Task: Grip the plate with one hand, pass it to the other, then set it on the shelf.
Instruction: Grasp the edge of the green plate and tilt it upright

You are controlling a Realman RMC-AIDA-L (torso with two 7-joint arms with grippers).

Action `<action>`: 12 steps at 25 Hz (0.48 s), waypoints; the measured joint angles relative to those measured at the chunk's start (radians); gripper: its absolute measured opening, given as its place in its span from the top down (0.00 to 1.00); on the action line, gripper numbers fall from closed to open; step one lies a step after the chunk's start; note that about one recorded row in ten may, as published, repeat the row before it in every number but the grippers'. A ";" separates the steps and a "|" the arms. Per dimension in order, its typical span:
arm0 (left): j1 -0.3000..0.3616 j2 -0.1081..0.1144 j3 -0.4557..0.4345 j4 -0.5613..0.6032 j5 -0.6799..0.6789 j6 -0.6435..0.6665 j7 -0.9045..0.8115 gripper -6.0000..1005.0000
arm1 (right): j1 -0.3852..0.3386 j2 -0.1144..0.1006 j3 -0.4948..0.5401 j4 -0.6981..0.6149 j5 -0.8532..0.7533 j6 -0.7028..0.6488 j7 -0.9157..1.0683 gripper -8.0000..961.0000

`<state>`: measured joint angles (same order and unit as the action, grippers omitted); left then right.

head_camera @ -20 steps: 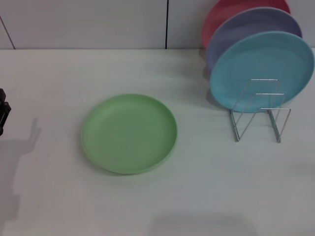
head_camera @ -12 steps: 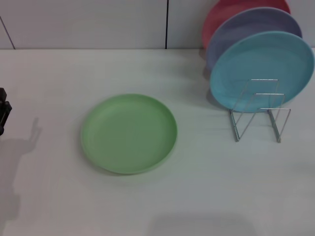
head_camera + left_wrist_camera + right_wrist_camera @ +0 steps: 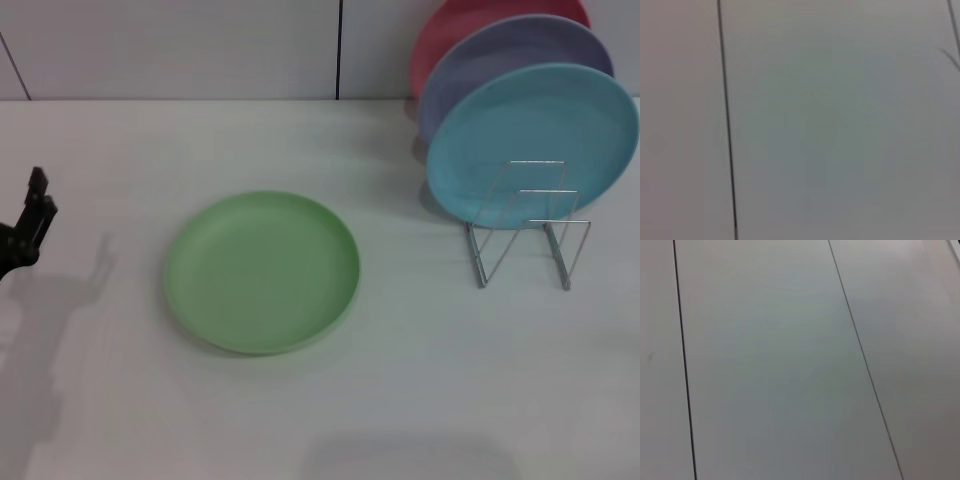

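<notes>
Head view: round light-green matte plastic plate [image 3: 262, 271] lies flat on the white surface [image 3: 420, 380], left of the small silver wire dish rack [image 3: 528, 222], well apart from it. The rack holds a light-blue plate [image 3: 535, 130], a lavender plate [image 3: 500, 55] and a red plate [image 3: 450, 25] upright; its front slots are free. The left end effector [image 3: 28, 225] has advanced from the left edge toward the green plate compared with the earlier frames, but remains well short of the rim; whether its fingers are open or closed cannot be determined. This indicates that the approach for the first grasp is under way; no contact exists yet. Left wrist view: only pale panelling with a dark seam. Right wrist view: similar panelling; the right end effector is not visible.
</notes>
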<state>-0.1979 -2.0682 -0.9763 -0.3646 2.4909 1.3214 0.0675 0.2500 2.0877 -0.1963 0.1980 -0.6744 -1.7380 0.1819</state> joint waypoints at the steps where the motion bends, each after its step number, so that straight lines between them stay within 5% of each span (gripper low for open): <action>1: 0.000 0.001 0.000 -0.011 0.000 -0.007 0.002 0.22 | 0.000 0.000 0.000 0.000 0.000 0.000 0.000 0.15; 4: 0.002 0.004 -0.018 -0.072 -0.004 -0.061 0.041 0.22 | 0.000 0.000 0.000 0.000 -0.001 0.000 -0.001 0.15; 12: 0.105 0.016 -0.096 -0.462 0.011 -0.397 0.239 0.23 | -0.001 0.000 0.000 0.000 -0.002 0.000 -0.001 0.15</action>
<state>-0.0929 -2.0517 -1.0727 -0.8263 2.5017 0.9244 0.3063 0.2486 2.0877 -0.1963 0.1979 -0.6765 -1.7383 0.1813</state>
